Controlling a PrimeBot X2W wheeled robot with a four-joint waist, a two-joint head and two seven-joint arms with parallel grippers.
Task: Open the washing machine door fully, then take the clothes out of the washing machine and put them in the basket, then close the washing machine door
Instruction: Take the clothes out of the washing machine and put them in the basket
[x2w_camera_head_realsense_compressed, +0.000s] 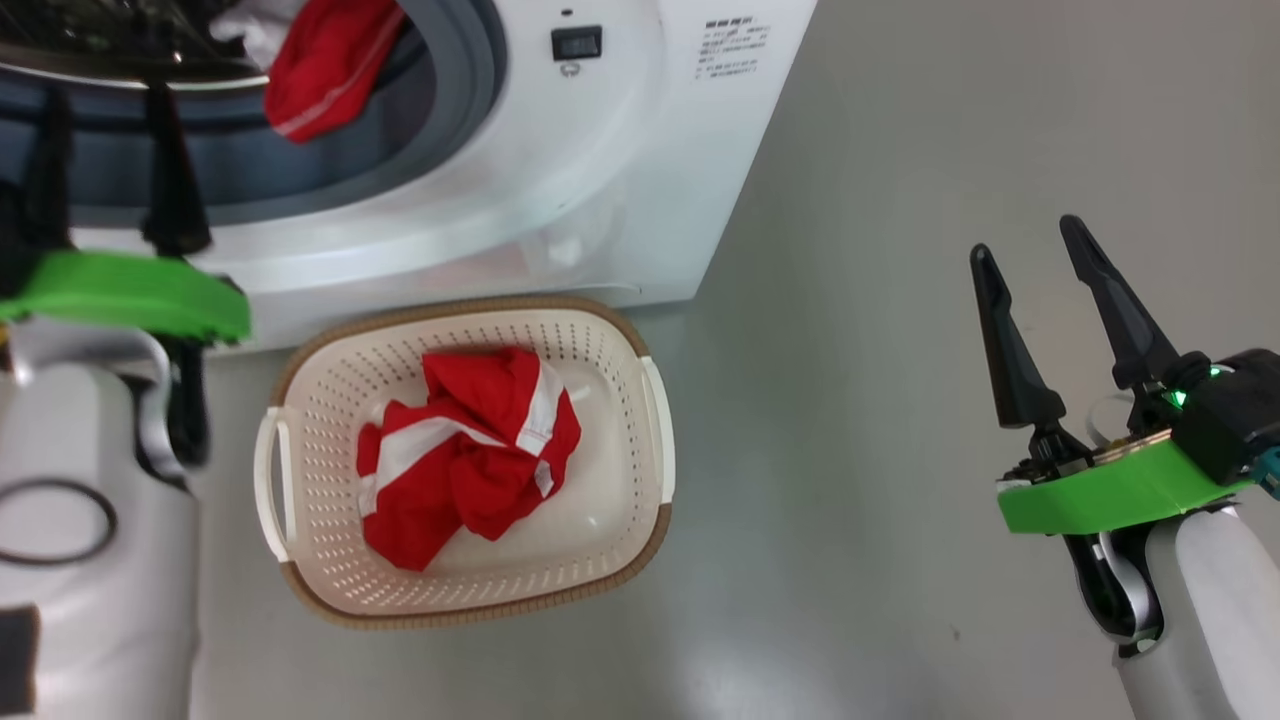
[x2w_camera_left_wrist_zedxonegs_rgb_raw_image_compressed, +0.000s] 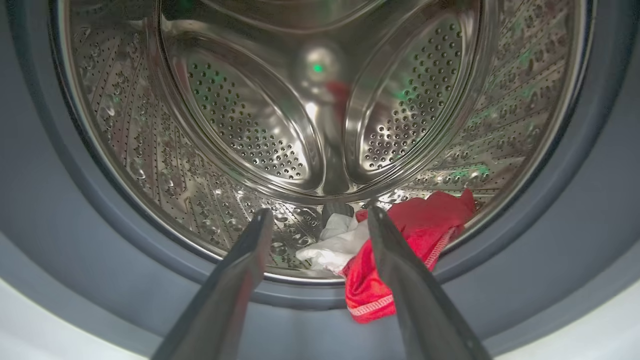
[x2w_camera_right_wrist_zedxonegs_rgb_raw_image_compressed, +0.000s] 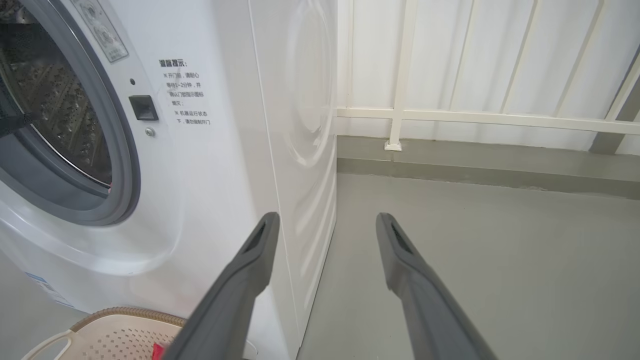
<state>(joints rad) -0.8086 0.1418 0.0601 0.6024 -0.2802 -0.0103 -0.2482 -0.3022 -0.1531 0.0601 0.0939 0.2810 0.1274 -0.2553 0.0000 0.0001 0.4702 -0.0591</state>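
The washing machine (x2w_camera_head_realsense_compressed: 620, 170) stands with its mouth uncovered; its door is out of view. One of the clothes (x2w_camera_head_realsense_compressed: 325, 65), red with a white stripe, hangs over the grey rubber ring. My left gripper (x2w_camera_head_realsense_compressed: 105, 100) is open at the mouth. In the left wrist view it (x2w_camera_left_wrist_zedxonegs_rgb_raw_image_compressed: 320, 214) points into the steel drum (x2w_camera_left_wrist_zedxonegs_rgb_raw_image_compressed: 240, 125), just short of that red and white garment (x2w_camera_left_wrist_zedxonegs_rgb_raw_image_compressed: 430, 220), touching nothing. The basket (x2w_camera_head_realsense_compressed: 460, 303) on the floor below holds another red and white garment (x2w_camera_head_realsense_compressed: 465, 455). My right gripper (x2w_camera_head_realsense_compressed: 1027, 240) hangs open and empty over bare floor at the right.
Past my right gripper (x2w_camera_right_wrist_zedxonegs_rgb_raw_image_compressed: 327, 217), the right wrist view shows the washer's (x2w_camera_right_wrist_zedxonegs_rgb_raw_image_compressed: 215, 175) white side, a corner of the basket (x2w_camera_right_wrist_zedxonegs_rgb_raw_image_compressed: 115, 335), grey floor (x2w_camera_right_wrist_zedxonegs_rgb_raw_image_compressed: 500, 260) and a white railing (x2w_camera_right_wrist_zedxonegs_rgb_raw_image_compressed: 400, 115) along the wall.
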